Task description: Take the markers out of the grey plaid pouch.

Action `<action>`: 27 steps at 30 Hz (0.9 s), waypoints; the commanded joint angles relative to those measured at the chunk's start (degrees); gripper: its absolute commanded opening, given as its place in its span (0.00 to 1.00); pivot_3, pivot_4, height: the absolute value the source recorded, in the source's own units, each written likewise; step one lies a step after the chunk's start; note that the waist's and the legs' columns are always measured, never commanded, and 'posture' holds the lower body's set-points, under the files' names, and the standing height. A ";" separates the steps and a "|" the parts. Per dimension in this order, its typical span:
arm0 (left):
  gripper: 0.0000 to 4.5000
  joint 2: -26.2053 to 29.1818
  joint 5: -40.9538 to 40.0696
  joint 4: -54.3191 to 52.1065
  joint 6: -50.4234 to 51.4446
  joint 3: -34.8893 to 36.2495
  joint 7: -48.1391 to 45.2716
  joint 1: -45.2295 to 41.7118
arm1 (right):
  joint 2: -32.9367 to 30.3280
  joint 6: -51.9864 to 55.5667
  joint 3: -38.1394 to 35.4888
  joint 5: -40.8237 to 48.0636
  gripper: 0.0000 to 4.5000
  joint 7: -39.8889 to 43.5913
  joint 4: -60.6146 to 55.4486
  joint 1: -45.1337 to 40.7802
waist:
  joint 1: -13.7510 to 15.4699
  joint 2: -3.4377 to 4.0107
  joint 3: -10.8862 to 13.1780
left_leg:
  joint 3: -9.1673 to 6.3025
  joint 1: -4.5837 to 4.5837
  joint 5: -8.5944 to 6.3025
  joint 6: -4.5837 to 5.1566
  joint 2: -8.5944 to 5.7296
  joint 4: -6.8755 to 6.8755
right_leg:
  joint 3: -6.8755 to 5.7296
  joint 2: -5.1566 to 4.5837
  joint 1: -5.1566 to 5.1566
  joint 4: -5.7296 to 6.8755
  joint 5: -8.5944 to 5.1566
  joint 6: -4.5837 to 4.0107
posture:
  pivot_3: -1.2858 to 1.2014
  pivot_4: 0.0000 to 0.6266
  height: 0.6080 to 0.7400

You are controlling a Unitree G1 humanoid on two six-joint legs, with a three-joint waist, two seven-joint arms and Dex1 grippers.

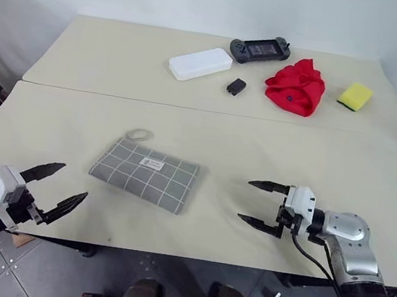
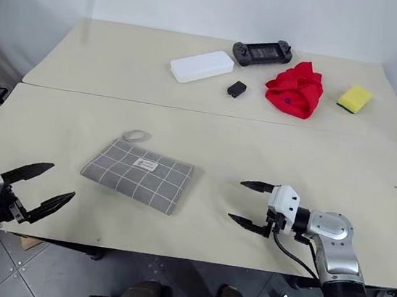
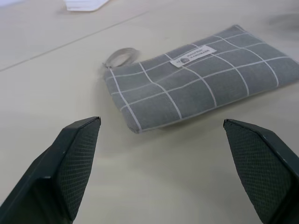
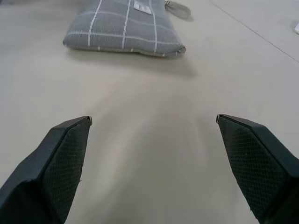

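One grey plaid pouch (image 1: 145,175) flat near the front table (image 1: 77,121) edge, bare top all round | left gripper (image 1: 57,187) at the front-left edge, right gripper (image 1: 258,202) beside pouch, both spread wide, empty | far side: one white case (image 1: 199,63), one controller (image 1: 260,50), one red cloth (image 1: 295,86), one yellow sponge (image 1: 355,96)

grey plaid pouch (image 1: 145,174): grey, white grid | cloth (image 1: 295,86): red | sponge (image 1: 355,96): yellow

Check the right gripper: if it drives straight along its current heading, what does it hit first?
Likely the grey plaid pouch. The right gripper is open, pointing across bare table toward the pouch's near end, with nothing between them. It sits low, so the fingertips might graze the tabletop first; depth is unclear.
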 commanded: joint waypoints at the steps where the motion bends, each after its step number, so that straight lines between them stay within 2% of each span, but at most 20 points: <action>1: 0.99 1.72 0.77 1.00 -1.09 -0.19 -1.72 -0.04 | -1.24 -0.86 -1.26 0.27 1.00 0.16 0.08 -0.06 | -0.05 0.00 0.00 | 0.01 0.00 0.00 0.00 0.00 0.00 | 0.00 0.00 0.00 0.00 0.00 0.00 | 0.52 0.24 1.00; 2: 0.99 2.24 -1.55 1.09 2.27 0.37 -1.66 -0.30 | -1.39 0.18 -1.24 0.77 1.00 0.24 -0.48 -0.35 | -0.06 0.00 0.00 | 0.01 0.00 0.00 0.00 0.01 0.01 | 0.01 0.02 0.00 0.00 0.00 0.00 | 0.52 0.24 1.00; 5: 1.00 6.42 -9.14 0.94 14.10 1.85 -6.50 1.87 | -1.96 7.74 0.53 3.22 0.86 0.89 -6.27 -1.36 | -0.14 0.02 0.01 | 0.01 0.00 -0.02 -0.02 0.08 0.04 | 0.03 0.09 0.00 0.01 0.00 0.00 | 0.52 0.24 1.00; 9: 1.00 11.31 -18.01 4.57 29.41 4.21 -7.86 0.44 | -1.08 13.84 4.18 2.09 0.55 -0.09 -12.75 -3.84 | -0.47 0.12 0.07 | 0.04 0.02 -0.12 -0.13 0.31 0.11 | 0.20 0.36 -0.02 0.02 -0.02 -0.03 | 0.52 0.24 1.00; 11: 1.00 14.10 -21.46 9.39 37.35 4.38 -7.07 -4.11 | 0.56 16.73 8.14 -0.66 0.40 -1.51 -15.10 -6.56 | -0.43 0.13 0.08 | 0.03 0.03 -0.13 -0.17 0.39 0.15 | 0.25 0.48 -0.04 0.07 -0.03 -0.06 | 0.52 0.24 1.00; 14: 1.00 16.13 -22.36 14.65 43.49 3.47 -5.36 -10.10 | 2.51 19.29 11.44 -2.50 0.15 -2.95 -16.68 -8.63 | -0.29 0.12 0.07 | 0.02 0.01 -0.16 -0.26 0.47 0.17 | 0.27 0.59 -0.12 0.14 -0.07 -0.13 | 0.52 0.24 1.00; 16: 1.00 16.58 -21.42 21.75 47.04 1.20 -1.91 -18.88 | 5.76 19.18 15.49 -5.81 0.00 -4.72 -15.70 -10.63 | 0.11 0.12 0.07 | 0.03 -0.02 -0.18 -0.25 0.41 0.16 | 0.32 0.57 -0.20 0.19 -0.08 -0.14 | 0.52 0.24 1.00; 19: 1.00 15.82 -17.83 29.52 48.77 -2.80 1.15 -28.46 | 9.79 18.61 19.20 -9.33 0.00 -7.16 -13.86 -12.21 | -0.11 0.03 0.04 | 0.06 -0.11 -0.17 -0.25 0.11 0.19 | 0.32 0.58 -0.34 0.30 -0.08 -0.14 | 0.52 0.24 1.00; 27: 1.00 11.23 -12.44 39.50 51.32 -10.78 4.04 -41.74 | 13.02 21.59 24.85 -13.98 0.00 -8.28 -11.64 -13.79 | -1.45 -0.23 0.00 | 0.32 -0.17 -0.20 -0.28 0.07 0.19 | 0.26 0.54 -0.84 1.01 -0.07 -0.15 | 0.52 0.24 1.00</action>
